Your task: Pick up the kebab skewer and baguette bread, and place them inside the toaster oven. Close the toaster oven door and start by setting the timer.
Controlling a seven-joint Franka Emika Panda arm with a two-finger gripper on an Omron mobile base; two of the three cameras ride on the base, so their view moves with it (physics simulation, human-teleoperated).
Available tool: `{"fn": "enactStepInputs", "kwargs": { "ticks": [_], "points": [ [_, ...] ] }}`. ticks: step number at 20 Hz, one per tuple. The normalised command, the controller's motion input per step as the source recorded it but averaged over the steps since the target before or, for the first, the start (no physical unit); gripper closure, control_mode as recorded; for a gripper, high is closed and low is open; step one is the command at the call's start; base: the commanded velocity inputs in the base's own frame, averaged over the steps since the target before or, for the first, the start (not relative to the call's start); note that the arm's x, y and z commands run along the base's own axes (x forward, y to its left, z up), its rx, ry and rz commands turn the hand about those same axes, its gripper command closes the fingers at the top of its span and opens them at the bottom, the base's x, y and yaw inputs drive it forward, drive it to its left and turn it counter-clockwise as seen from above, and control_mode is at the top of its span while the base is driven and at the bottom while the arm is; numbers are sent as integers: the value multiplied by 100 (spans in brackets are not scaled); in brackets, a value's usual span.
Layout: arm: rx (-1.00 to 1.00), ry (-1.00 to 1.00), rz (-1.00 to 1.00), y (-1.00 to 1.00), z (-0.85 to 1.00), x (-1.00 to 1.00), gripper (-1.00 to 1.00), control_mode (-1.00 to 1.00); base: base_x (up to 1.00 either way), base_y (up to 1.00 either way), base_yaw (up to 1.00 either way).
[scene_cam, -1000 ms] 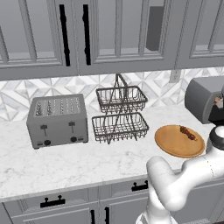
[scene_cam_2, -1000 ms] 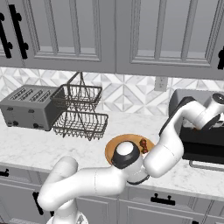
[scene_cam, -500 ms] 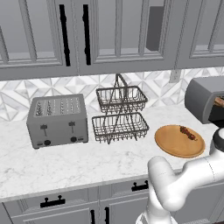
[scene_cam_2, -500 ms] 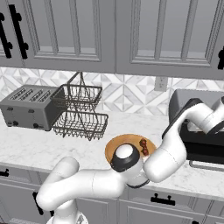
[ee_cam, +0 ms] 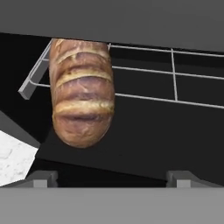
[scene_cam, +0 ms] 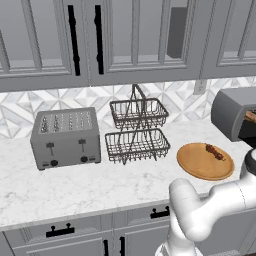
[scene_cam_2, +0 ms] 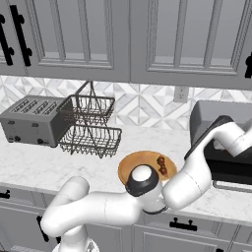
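Starting at the far left of the marble surface (scene_cam: 75,185): a grey slot toaster (scene_cam: 65,137) with levers on its front, then right beside it a two-tier wire basket (scene_cam: 137,131). Next over is the round wooden board (scene_cam: 205,161), and the kebab skewer (scene_cam: 215,151) is lying on its far right part, small dark meat chunks on a thin stick. In the right base view the same skewer (scene_cam_2: 161,165) sits on the board (scene_cam_2: 129,167) just behind the arm's elbow.

Far right is the toaster oven (scene_cam: 230,112), and its door (scene_cam_2: 231,170) is dropped open, with the grey bar handle hanging out front. The arm has drawn back, with its hand in front of the opening.

From the hand view, the baguette bread (ee_cam: 82,98) is lying on the wire rack (ee_cam: 175,78) inside the oven, over on the left side of that view, with its near end poking off the rack's front edge. The hand (ee_cam: 112,177) has its two fingertips spread wide apart with nothing between them, so it's released, and the loaf sits clear of both tips.
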Motion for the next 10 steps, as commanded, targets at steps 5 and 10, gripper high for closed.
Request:
{"fn": "enactStepInputs", "kwargs": {
  "ticks": [5, 10],
  "points": [
    [12, -13, 0, 0, 0, 13, -100, -100, 0, 0, 0],
    [14, -11, 0, -1, 1, 31, -100, -100, 0, 0, 0]
  ]
}}
